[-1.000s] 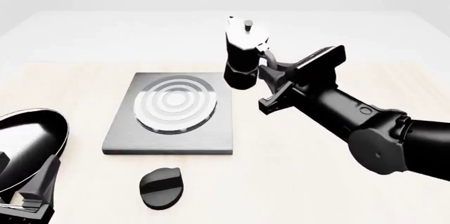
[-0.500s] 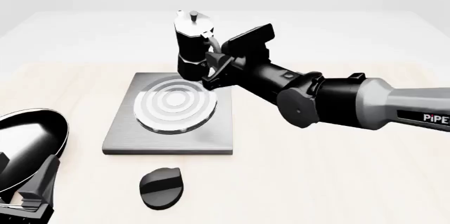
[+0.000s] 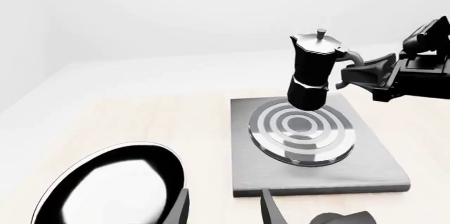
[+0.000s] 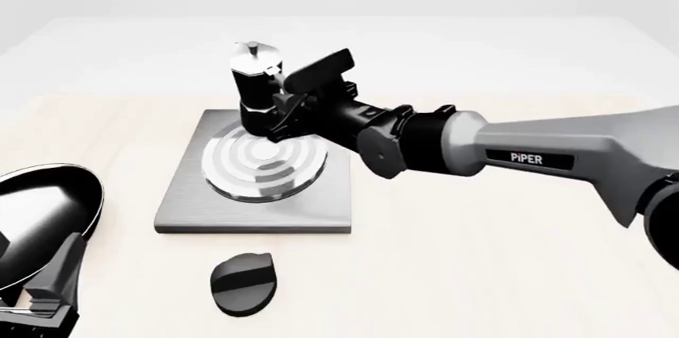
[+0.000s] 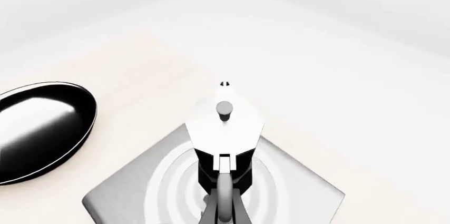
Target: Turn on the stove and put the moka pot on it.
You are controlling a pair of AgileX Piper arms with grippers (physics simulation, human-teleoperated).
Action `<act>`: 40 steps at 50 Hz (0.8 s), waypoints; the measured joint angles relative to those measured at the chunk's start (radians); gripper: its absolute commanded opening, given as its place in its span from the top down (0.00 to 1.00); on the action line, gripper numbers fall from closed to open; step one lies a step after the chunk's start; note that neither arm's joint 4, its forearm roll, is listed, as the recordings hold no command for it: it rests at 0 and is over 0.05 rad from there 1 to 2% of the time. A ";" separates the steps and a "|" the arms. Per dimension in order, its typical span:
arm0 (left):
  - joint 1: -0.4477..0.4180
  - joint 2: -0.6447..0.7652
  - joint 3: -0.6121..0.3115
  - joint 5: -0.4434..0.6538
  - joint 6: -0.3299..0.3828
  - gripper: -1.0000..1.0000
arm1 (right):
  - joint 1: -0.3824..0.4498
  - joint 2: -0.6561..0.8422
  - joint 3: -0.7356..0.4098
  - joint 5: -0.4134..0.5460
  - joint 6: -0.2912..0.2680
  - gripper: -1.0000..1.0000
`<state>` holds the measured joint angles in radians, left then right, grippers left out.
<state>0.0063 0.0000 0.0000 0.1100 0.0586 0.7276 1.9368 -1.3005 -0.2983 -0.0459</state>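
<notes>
Presently: moka pot point(image 4: 254, 91) upright, handle clenched by right gripper point(image 4: 289, 107), above stove point(image 4: 254, 215) burner, not touching. Left gripper point(image 3: 223, 211) released beside frying pan point(image 4: 37, 215).

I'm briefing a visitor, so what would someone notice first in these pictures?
First, the small black faceted moka pot with a silver lid, held by its handle in the right claw above the flat grey metal stove slab with its ringed burner. Next, the glossy black round frying pan at the table's left, by the left claw.
</notes>
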 measured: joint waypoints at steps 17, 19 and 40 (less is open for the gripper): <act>0.014 0.000 0.000 0.003 -0.003 0.00 | 0.014 0.075 -0.032 0.003 -0.017 1.00; 0.014 0.000 0.000 0.003 -0.003 0.00 | 0.013 0.081 -0.034 0.004 -0.019 1.00; 0.023 0.000 0.000 0.007 -0.004 0.00 | -0.004 0.122 -0.053 0.020 -0.033 1.00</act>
<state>0.0295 0.0000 0.0000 0.1166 0.0543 0.7239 2.0586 -1.3536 -0.2780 -0.0790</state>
